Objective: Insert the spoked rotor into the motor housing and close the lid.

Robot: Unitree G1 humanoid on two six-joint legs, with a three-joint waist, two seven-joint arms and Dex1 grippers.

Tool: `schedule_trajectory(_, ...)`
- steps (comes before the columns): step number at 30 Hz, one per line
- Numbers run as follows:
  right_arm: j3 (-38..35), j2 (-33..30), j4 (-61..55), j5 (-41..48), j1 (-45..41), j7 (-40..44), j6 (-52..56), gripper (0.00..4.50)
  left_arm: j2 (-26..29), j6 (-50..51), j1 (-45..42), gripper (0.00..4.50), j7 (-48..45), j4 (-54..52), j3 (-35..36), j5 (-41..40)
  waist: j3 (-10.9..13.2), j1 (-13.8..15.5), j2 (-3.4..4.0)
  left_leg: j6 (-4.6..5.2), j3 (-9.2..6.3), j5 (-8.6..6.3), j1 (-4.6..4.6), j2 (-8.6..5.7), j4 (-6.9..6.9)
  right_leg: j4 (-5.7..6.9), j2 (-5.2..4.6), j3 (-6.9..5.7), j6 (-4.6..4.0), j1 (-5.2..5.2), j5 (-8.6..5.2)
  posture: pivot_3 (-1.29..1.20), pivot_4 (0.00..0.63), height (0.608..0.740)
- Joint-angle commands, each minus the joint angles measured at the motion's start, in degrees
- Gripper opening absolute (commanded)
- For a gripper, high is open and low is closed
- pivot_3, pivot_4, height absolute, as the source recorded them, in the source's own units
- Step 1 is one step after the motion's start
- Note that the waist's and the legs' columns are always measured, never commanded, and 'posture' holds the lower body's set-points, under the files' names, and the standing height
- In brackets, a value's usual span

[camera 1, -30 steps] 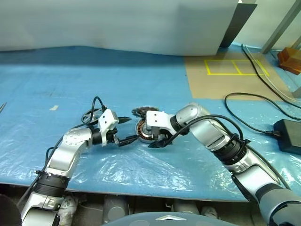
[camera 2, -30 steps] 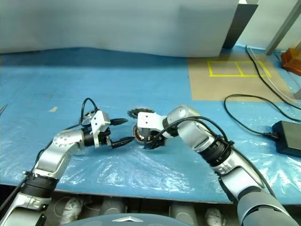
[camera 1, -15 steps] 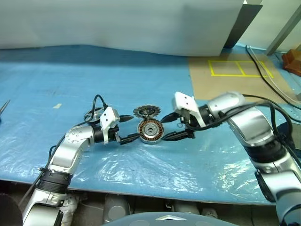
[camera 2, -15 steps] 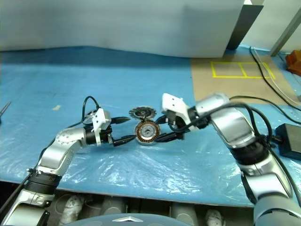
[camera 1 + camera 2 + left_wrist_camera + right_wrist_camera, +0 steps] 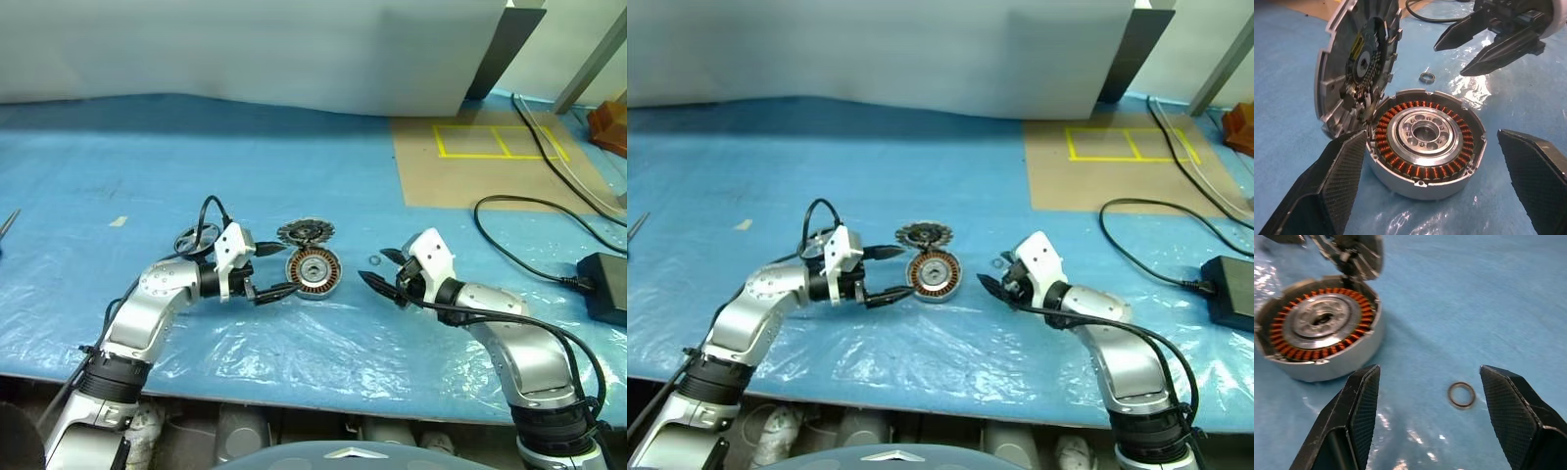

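The motor housing lies flat on the blue sheet, copper windings up, its centre empty. The lid stands tilted on its edge against the housing's far side, finned face toward the housing. The spoked rotor lies on the sheet behind my left forearm, partly hidden by a cable. My left gripper is open, its fingers reaching to the housing's left side without touching it. My right gripper is open and empty, a short way right of the housing.
A small metal ring lies on the sheet between my right fingers and the housing. A black cable and a power brick lie at the right. A brown board with yellow tape is behind. The table's front edge is near.
My right gripper has drawn back to the right from over the housing and turned, leaving the housing uncovered. The left gripper has stayed about where it was.
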Motion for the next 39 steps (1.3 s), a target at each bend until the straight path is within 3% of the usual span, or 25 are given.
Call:
schedule_trajectory(1,0.09,0.60,4.74,-2.06,-2.46,-3.78,-4.82,3.39,-0.11,-0.40,-2.28,4.50,-0.63,0.99,-0.31,0.27,0.00,-0.04,0.00,0.00,0.00,0.00,0.00,-0.01,0.00,0.00,0.00,0.00,0.00,0.00,0.00,0.00,0.150,0.740)
schedule_trajectory(19,5.38,-0.75,13.39,-3.94,-1.00,-2.98,-11.40,3.39,0.13,2.53,-2.55,4.50,0.15,-2.77,-0.94,0.51,0.00,-0.04,0.00,-0.01,-0.02,0.00,-0.01,-0.04,-0.17,-0.20,0.01,-0.01,0.09,0.08,-0.04,0.00,0.150,0.740)
schedule_trajectory(28,3.83,-1.20,15.10,-3.01,-0.86,-3.10,-11.75,0.56,0.47,3.08,-2.14,4.50,0.76,-3.60,-0.93,0.76,0.00,0.04,0.00,-0.01,-0.01,0.00,0.16,-0.05,-0.17,-0.20,-0.01,0.00,0.10,0.24,-0.04,0.00,0.150,0.740)
schedule_trajectory(34,4.31,-1.78,11.77,-1.83,-0.48,-1.68,-10.75,0.56,0.13,3.18,-2.35,4.50,0.98,-3.38,-1.24,0.64,0.00,0.03,0.00,-0.01,-0.01,0.00,0.16,-0.05,-0.18,-0.22,0.00,-0.01,0.10,0.24,-0.04,0.00,0.150,0.740)
schedule_trajectory(39,1.54,-3.13,1.63,8.55,-5.57,4.16,-1.04,0.56,0.33,4.44,-2.19,4.50,0.07,-4.60,-0.51,-1.29,0.01,-0.15,0.03,0.00,-0.01,0.00,0.13,-0.04,-0.21,-0.25,0.00,-0.01,0.10,0.21,-0.04,0.00,0.150,0.740)
